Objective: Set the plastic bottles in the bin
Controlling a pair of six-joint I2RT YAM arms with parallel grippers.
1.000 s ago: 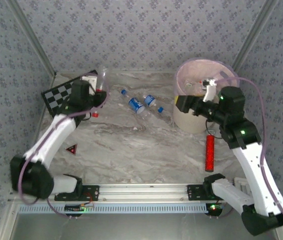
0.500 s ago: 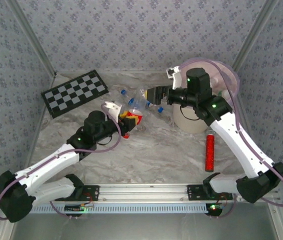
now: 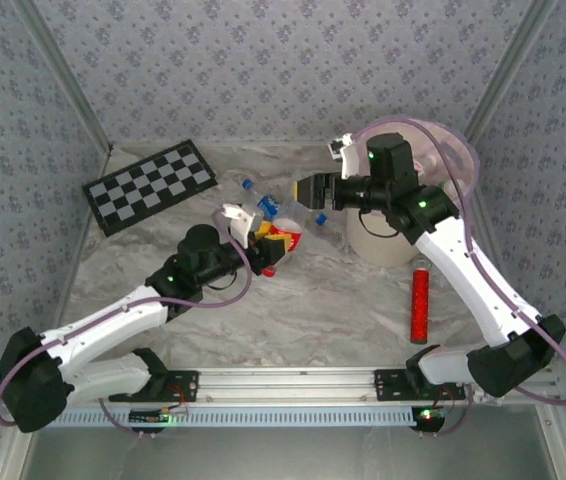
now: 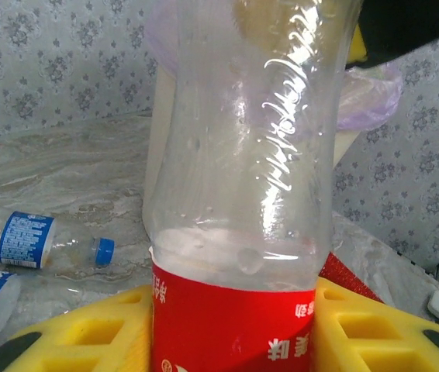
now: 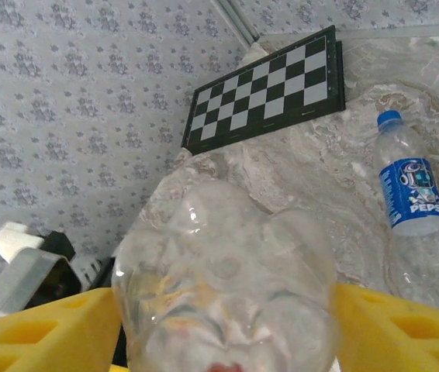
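Both left fingers (image 4: pixel 88 333), right fingers (image 5: pixel 390 325) clamp one clear dimpled red-labelled bottle (image 4: pixel 243 155).

Top cam: fixed, high behind the arm bases (image 3: pixel 403 385), looking down on the whole counter (image 3: pixel 313 300). Left wrist cam: low, nearly touching the red-label bottle (image 4: pixel 243 194), facing the bin (image 4: pixel 345 147) and right wall (image 4: pixel 406 194). Right wrist cam: equally close, on prob. that same bottle's base, facing the opposite way twd the chessboard (image 5: pixel 274 93). Overhead covers both.
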